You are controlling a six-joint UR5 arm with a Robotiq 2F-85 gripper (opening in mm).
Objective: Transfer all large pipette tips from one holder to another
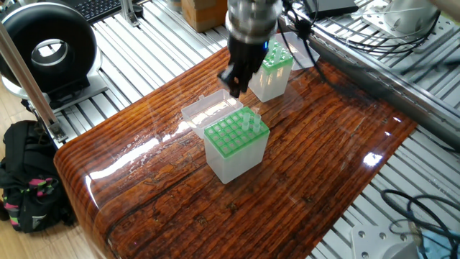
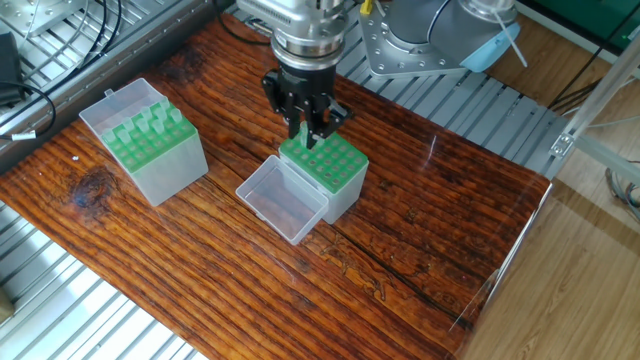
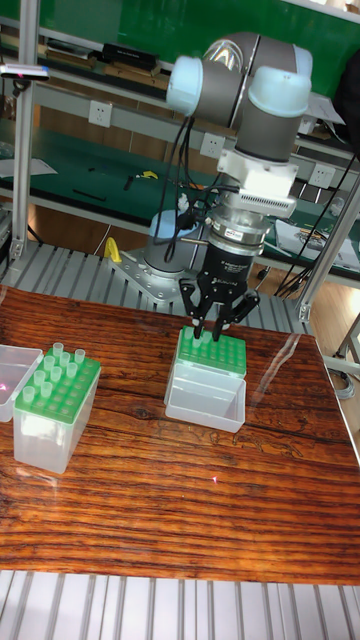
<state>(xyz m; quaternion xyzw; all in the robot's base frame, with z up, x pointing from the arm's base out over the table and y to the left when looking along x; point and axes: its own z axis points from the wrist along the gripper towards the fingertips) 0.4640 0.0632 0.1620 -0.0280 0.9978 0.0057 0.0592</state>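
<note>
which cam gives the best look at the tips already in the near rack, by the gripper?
One fixed view: the large pipette tips stand clear at the rack corner, beside the gripper. In the other fixed view the gripper covers them. In the tall fixed view they are only partly hidden.

Counter (image 2: 420, 215): glossy reddish wood.
On it: two clear boxes with green racks (image 2: 152, 150) (image 2: 330, 172), well apart.
Beside near box: its open lid (image 2: 283, 198).
</note>
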